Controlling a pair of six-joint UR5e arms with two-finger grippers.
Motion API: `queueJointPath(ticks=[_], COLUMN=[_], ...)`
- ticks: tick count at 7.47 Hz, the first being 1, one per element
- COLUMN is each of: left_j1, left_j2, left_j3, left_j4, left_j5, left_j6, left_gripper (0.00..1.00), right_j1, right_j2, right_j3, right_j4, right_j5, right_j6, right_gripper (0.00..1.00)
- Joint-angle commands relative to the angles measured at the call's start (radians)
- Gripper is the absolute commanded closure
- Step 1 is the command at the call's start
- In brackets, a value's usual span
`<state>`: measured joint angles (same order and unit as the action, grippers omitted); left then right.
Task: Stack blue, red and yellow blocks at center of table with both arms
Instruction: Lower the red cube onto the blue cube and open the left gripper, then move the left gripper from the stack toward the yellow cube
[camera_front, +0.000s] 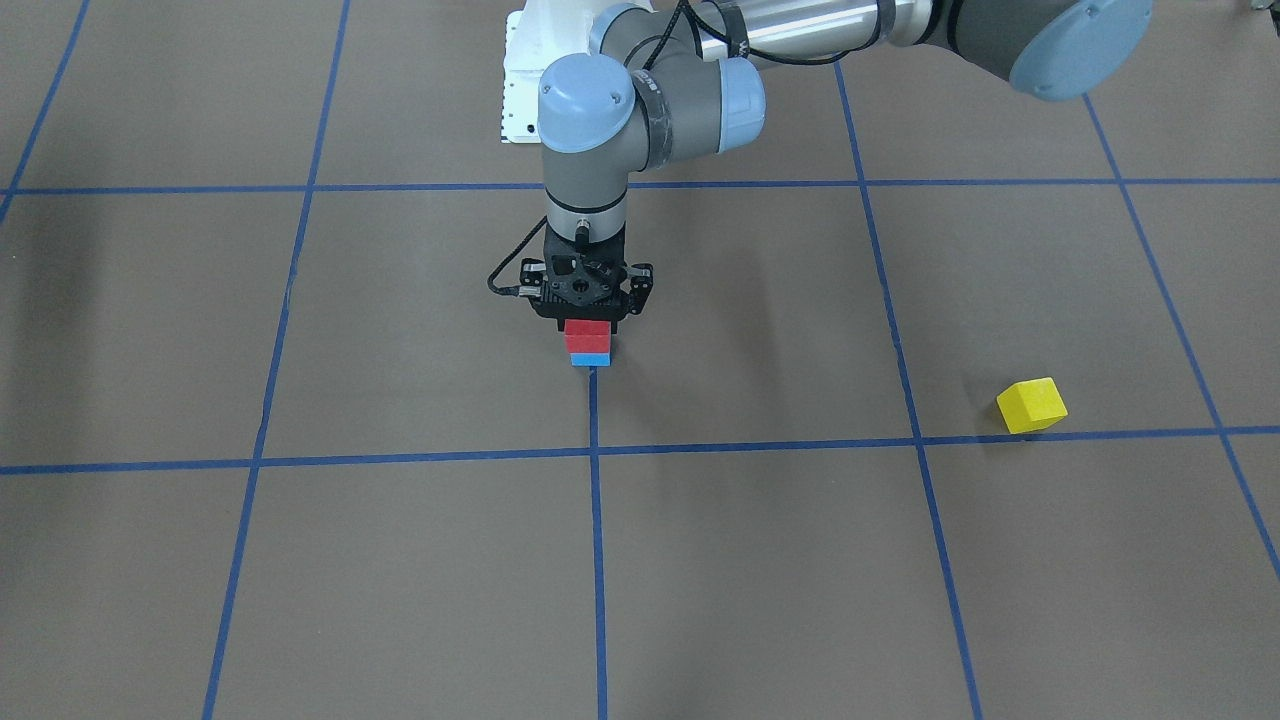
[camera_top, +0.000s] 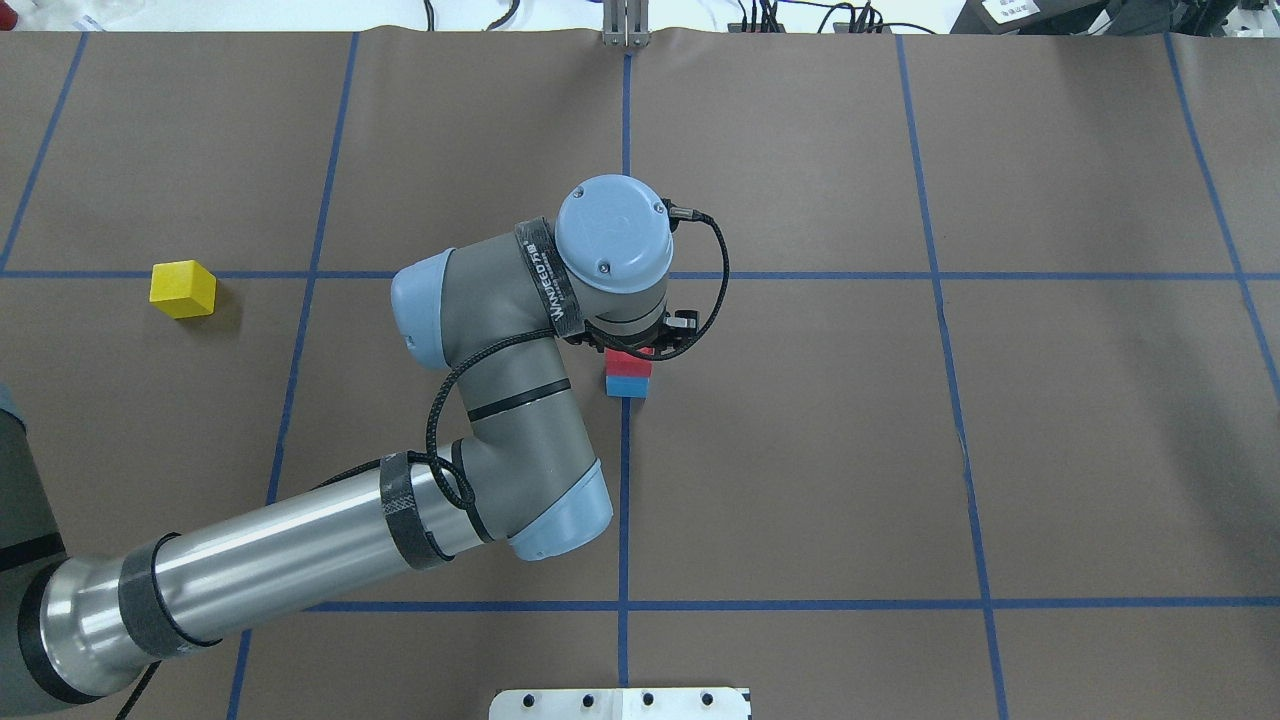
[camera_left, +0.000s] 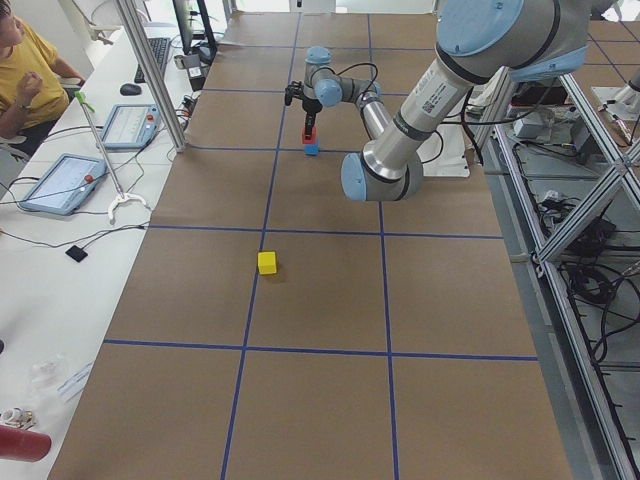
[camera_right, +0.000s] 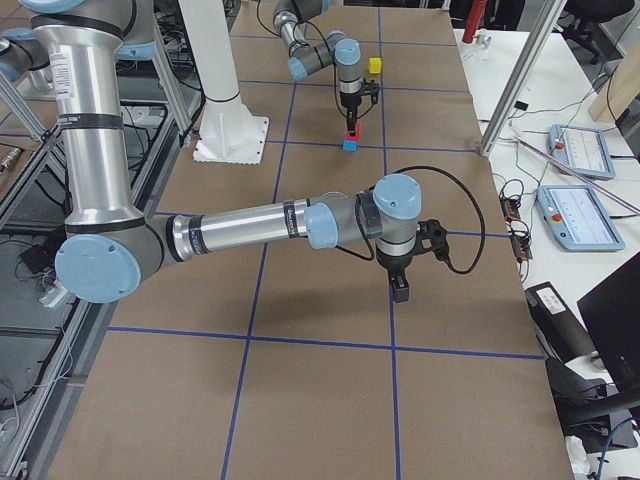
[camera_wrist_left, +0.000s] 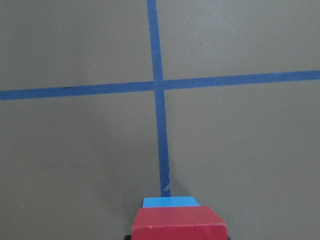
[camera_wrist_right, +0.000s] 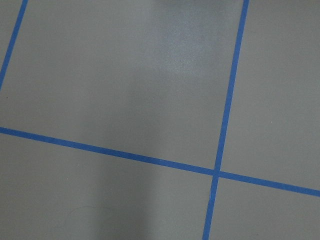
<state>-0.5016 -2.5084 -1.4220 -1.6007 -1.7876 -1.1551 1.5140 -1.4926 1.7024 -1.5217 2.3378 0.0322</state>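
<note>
A red block (camera_front: 587, 337) sits on a blue block (camera_front: 590, 359) at the table's centre, on a blue tape line. My left gripper (camera_front: 587, 325) reaches straight down over this stack and is opening around the red block's upper part. The left wrist view shows the red block (camera_wrist_left: 177, 222) close up with the blue block (camera_wrist_left: 170, 202) under it. A yellow block (camera_top: 183, 289) lies alone far off on my left side. My right gripper (camera_right: 400, 292) hangs low over bare table on my right side; I cannot tell whether it is open or shut.
The table is brown paper with a grid of blue tape lines (camera_top: 624, 500). The robot's white base plate (camera_top: 620, 703) is at the near edge. Operators' tablets (camera_right: 575, 215) lie on a side bench beyond the far edge.
</note>
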Motion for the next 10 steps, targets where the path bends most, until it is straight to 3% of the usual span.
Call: queueJointPath(ticks=[1, 3, 4, 6, 8, 10], left_j1=[0.0, -0.023, -0.07, -0.249, -0.448, -0.538], left_j2=[0.0, 0.032, 0.113, 0.297, 0.457, 0.604], left_j3=[0.002, -0.079, -0.168, -0.277, -0.288, -0.29], left_j4=[-0.004, 0.014, 0.016, 0.005, -0.005, -0.106], left_j5=[0.001, -0.007, -0.013, -0.19, -0.292, -0.335], left_j6=[0.006, 0.094, 0.171, 0.42, 0.76, 0.656], left_gripper=[0.0, 0.0, 0.0, 0.0, 0.0, 0.0], right_j1=[0.0, 0.0, 0.0, 0.0, 0.0, 0.0], right_j2=[0.002, 0.006, 0.008, 0.009, 0.012, 0.012], right_j3=[-0.001, -0.001, -0.001, 0.0, 0.0, 0.0], right_j4=[-0.002, -0.005, -0.005, -0.003, -0.002, 0.0], right_j5=[0.0, -0.001, -0.002, -0.002, -0.002, -0.003], right_j6=[0.0, 0.0, 0.002, 0.002, 0.002, 0.002], right_gripper=[0.0, 0.0, 0.0, 0.0, 0.0, 0.0])
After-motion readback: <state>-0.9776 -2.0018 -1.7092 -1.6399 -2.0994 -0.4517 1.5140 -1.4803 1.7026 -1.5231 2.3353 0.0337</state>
